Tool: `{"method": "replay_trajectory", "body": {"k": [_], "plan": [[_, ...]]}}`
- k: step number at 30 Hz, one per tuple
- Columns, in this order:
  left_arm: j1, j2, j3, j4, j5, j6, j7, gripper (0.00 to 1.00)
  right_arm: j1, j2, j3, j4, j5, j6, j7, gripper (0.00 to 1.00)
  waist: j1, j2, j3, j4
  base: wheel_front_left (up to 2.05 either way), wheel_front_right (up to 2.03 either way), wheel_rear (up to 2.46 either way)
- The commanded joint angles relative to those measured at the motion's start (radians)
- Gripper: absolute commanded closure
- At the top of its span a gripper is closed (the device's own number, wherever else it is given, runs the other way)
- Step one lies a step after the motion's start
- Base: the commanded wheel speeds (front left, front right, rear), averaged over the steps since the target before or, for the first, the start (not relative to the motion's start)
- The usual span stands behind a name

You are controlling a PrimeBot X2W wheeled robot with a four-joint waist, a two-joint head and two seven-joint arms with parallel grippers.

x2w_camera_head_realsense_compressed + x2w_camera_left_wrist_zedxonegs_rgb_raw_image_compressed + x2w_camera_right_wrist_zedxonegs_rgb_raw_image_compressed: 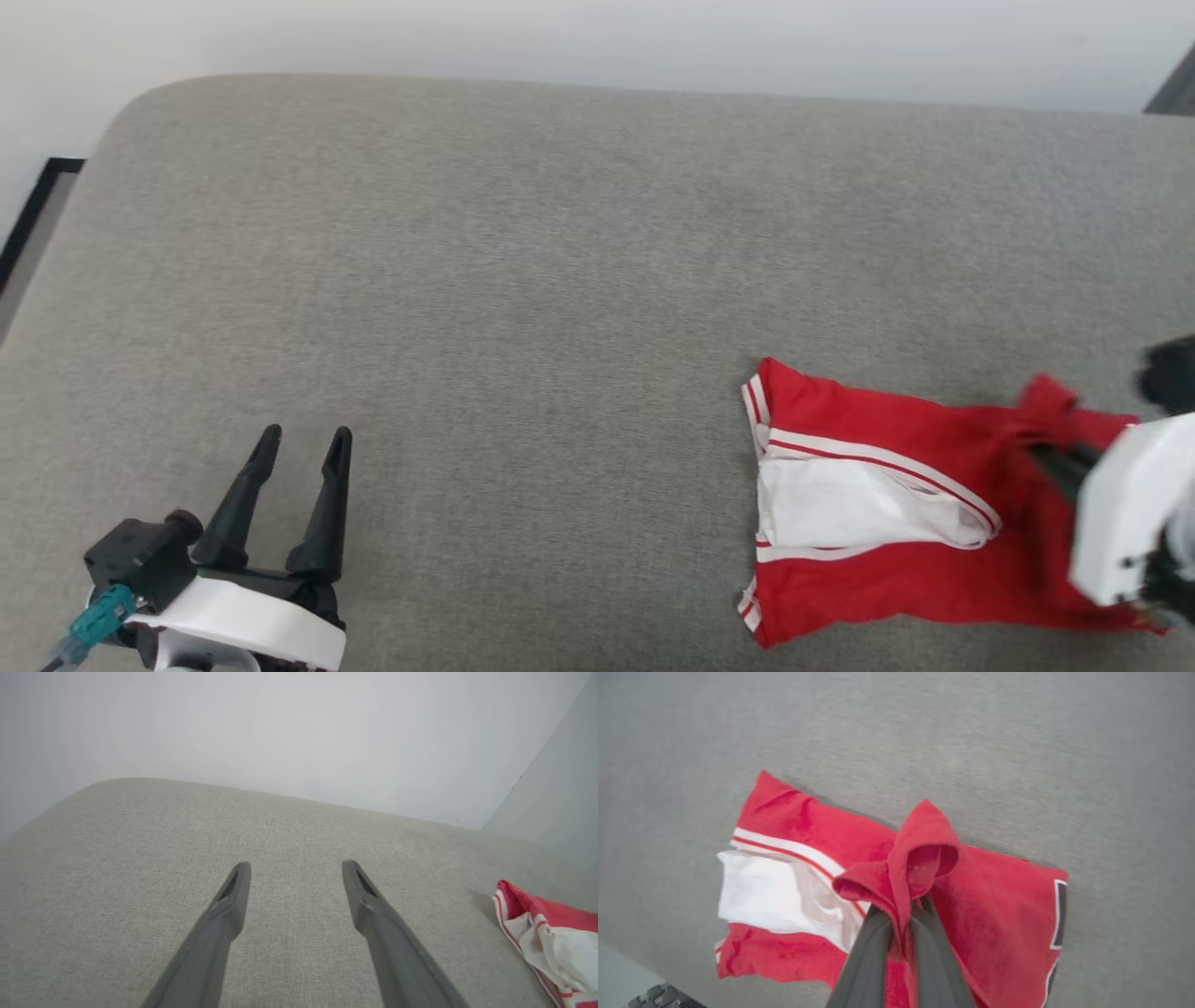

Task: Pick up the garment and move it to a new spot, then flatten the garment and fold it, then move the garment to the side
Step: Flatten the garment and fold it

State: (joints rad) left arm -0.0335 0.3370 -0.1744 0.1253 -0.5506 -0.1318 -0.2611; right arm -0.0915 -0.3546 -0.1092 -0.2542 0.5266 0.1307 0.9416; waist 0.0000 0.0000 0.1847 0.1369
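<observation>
Pinching a raised peak of red cloth, the right claw [906, 907] has its two long dark fingers pressed together on the red jersey-style T-shirt [994, 914] with white sleeves and white-and-red striped trim. The gathered fabric stands up in a small hood-like fold just above the fingertips, while the rest of the shirt lies folded on the grey, woven-fabric padded bench [523, 280].

From the head view, the shirt [868, 579] sits at the near right part of the bench. A white sleeve [840, 509] is folded across its left half, bordered by striped trim. The right claw [1055, 457] comes in from the right edge, its white wrist housing covering the shirt's right end. In the right wrist view, a black, white-outlined mark [1059, 914] shows along the shirt's far right edge.

The left claw [303, 434] is at the near left of the bench, well apart from the shirt, with its fingers spread wide and nothing between them. Its own wrist view shows the spread fingers [233, 896] over bare grey fabric, with the shirt's striped edge [551, 914] off to the right and a pale wall [280, 728] behind the bench.
</observation>
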Motion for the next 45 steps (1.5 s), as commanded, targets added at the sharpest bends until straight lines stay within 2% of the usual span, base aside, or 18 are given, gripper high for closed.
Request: {"method": "replay_trajectory", "body": {"k": [1,6,12,18,24,25,26,27,28,39,45], "plan": [[0.011,-0.006,-0.002,0.003,-0.005,0.002,-0.005,0.0,-0.01,0.001,0.042,-0.018,0.012,0.0,0.007,1.0,0.0,0.0,-0.008,0.018,0.0,0.0,0.0],[0.006,-0.022,-0.015,0.002,-0.01,0.002,-0.005,0.0,-0.063,0.015,0.177,-0.025,0.019,0.0,0.022,1.0,0.0,0.0,-0.007,0.056,0.0,0.0,0.0],[-0.018,-0.042,-0.032,0.007,-0.016,0.002,-0.005,0.0,-0.15,0.037,0.291,0.047,0.007,0.0,0.0,1.0,0.0,0.0,0.016,0.106,0.0,0.0,0.0],[-0.034,-0.052,-0.037,0.008,-0.026,0.002,-0.005,0.0,-0.195,0.04,0.351,0.178,0.003,0.0,-0.05,1.0,0.0,0.0,0.042,0.144,0.0,0.0,0.0],[-0.042,-0.056,-0.031,0.015,-0.032,0.002,-0.005,0.0,-0.211,0.04,0.378,0.291,0.009,0.0,-0.121,1.0,0.0,0.0,0.049,0.153,0.0,0.0,0.0],[-0.041,-0.055,-0.027,0.016,-0.035,0.002,-0.005,0.0,-0.215,0.038,0.384,0.303,0.008,0.0,-0.132,0.72,0.0,0.0,0.049,0.149,0.0,0.0,0.0],[-0.04,-0.054,-0.025,0.017,-0.037,0.002,-0.005,0.0,-0.219,0.036,0.389,0.316,0.008,0.0,-0.141,0.53,0.0,0.0,0.048,0.145,0.0,0.0,0.0],[-0.04,-0.054,-0.025,0.017,-0.037,0.002,-0.005,0.0,-0.219,0.036,0.389,0.316,0.008,0.0,-0.141,0.53,0.0,0.0,0.048,0.145,0.0,0.0,0.0],[-0.04,-0.053,-0.024,0.018,-0.037,0.002,-0.005,0.0,-0.221,0.034,0.394,0.326,0.01,0.0,-0.149,0.0,0.0,0.0,0.046,0.141,0.0,0.0,0.0],[-0.009,-0.031,-0.021,0.018,-0.046,0.002,-0.005,0.0,-0.246,0.013,0.362,0.311,0.055,0.0,-0.249,0.0,0.0,0.0,-0.003,0.055,0.0,0.0,0.0],[-0.001,-0.028,-0.04,0.034,-0.052,0.002,-0.005,0.0,-0.203,-0.032,0.321,0.344,0.06,0.0,-0.381,0.0,0.0,0.0,-0.038,0.004,0.0,0.0,0.0]]}}
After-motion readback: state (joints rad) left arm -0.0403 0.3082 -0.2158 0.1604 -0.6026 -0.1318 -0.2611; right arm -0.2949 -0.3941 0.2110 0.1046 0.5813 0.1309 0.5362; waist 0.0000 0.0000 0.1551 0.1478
